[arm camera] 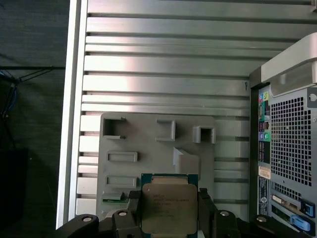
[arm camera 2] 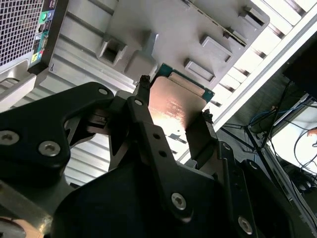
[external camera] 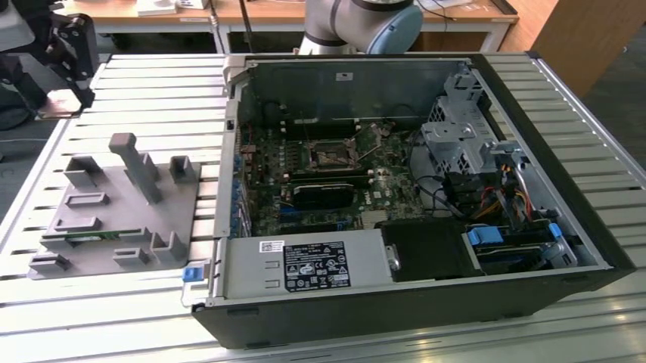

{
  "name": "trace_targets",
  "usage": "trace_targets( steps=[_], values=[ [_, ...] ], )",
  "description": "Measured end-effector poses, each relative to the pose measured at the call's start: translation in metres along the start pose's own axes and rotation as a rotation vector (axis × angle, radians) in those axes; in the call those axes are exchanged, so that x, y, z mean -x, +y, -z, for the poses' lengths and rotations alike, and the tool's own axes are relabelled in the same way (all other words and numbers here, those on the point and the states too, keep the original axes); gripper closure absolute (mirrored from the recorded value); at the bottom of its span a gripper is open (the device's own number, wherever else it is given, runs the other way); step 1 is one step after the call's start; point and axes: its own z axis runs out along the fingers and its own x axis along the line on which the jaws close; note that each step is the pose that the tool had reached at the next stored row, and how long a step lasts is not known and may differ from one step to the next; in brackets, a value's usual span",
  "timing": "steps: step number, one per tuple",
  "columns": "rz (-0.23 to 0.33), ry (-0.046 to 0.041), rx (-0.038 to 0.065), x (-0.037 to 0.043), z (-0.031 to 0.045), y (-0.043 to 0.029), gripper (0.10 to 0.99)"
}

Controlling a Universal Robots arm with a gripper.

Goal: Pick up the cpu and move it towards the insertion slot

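The claw (arm camera: 168,199) is clamping the cpu (arm camera: 168,214) by two opposite edges, a dark finger (arm camera: 205,210) pressing in on either side. The chip's silver-grey lid is facing up toward the first wrist camera. In the exterior view the claw is hanging at about ten o'clock in the frame, and the cpu (external camera: 59,104) is showing as a pale flat square under it, apparently lifted clear of everything. Beyond the chip, the grey fixture tray (arm camera: 148,144) is lying on the slatted metal desk (external camera: 151,91), with a thin green memory stick (external camera: 91,238) sitting in one of its holders. In the exterior view this tray is lying at roughly five o'clock from the claw. The open computer case (external camera: 565,136) is standing just beside the tray. The insertion slot (external camera: 328,155), a silvery frame around a dark centre, is sitting in the green circuit board (external camera: 389,189) between three and four o'clock from the claw, well apart from it. I am judging the pick-up as done and the carry toward the slot as the step in hand. The remaining travel is calling for enough height to clear the near case wall, a level chip, and a firm grip.
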Motion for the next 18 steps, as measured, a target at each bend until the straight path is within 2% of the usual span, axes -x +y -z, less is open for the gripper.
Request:
trace_targets(
  steps=[11,18],
  values=[
    [0.000,0.0000,0.000,0.0203,0.0002,-0.0003,0.545],
    [0.000,0.0000,0.000,0.0358,0.0003,-0.0006,0.545]
  ],
)
